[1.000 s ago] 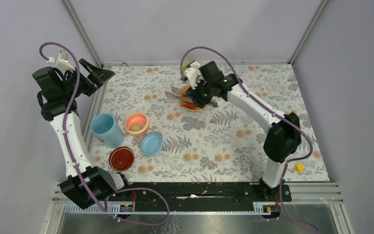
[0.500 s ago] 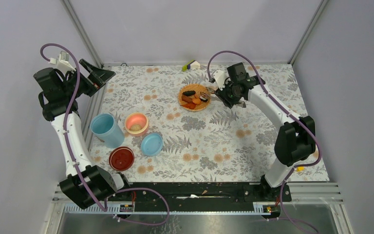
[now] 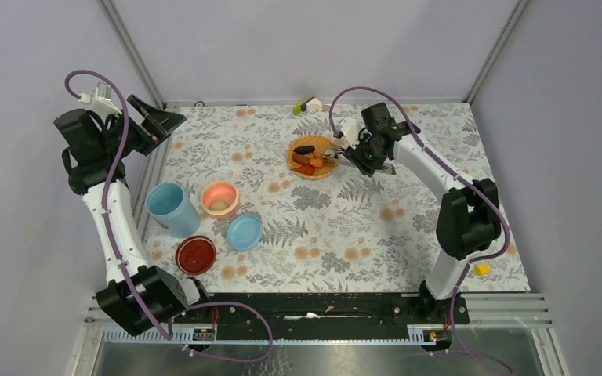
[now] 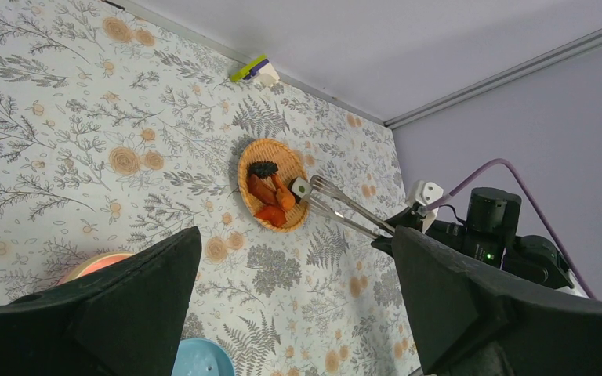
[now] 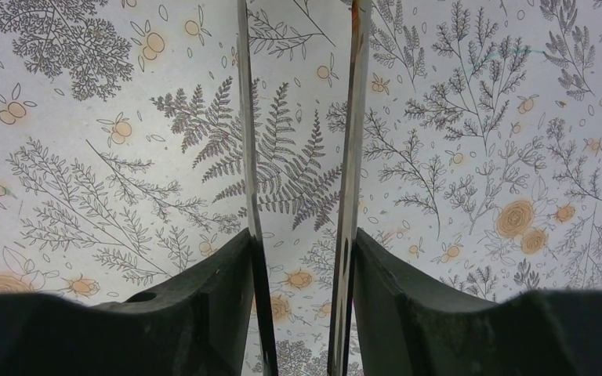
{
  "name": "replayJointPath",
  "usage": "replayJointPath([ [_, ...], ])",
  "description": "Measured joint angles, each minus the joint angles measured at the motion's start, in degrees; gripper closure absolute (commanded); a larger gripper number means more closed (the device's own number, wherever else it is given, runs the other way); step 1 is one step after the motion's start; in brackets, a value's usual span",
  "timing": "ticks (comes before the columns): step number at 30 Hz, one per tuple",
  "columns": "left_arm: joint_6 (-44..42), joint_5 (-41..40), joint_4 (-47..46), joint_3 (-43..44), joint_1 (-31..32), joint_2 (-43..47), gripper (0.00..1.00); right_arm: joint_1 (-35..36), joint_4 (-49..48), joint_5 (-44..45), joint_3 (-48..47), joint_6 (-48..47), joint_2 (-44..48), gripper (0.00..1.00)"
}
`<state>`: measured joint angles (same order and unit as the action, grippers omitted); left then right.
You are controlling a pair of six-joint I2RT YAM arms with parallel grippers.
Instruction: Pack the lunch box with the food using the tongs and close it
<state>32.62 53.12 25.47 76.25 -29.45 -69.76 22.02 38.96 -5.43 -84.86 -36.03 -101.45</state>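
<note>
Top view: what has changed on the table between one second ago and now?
The right gripper, holding the tongs, moved right, off the plate that it covered before; the tong tips now lie at the plate's right rim. Nothing was let go or newly taken. The left gripper, open, the blue tub, pink bowl, blue lid and red lid stayed put.

Both arms (image 3: 114,227) white w/ black joints (image 3: 458,223), purple cables (image 3: 116,149); left pincer (image 4: 296,243) & right pincer (image 5: 302,243) black.
</note>
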Motion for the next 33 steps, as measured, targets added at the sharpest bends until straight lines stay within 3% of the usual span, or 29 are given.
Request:
replayJointPath([
  [33, 0.3, 0.4, -1.2, -0.9, -0.2, 0.0, 0.01, 0.0, 1.1, 2.8, -4.8, -2.3, -4.0, 0.48],
])
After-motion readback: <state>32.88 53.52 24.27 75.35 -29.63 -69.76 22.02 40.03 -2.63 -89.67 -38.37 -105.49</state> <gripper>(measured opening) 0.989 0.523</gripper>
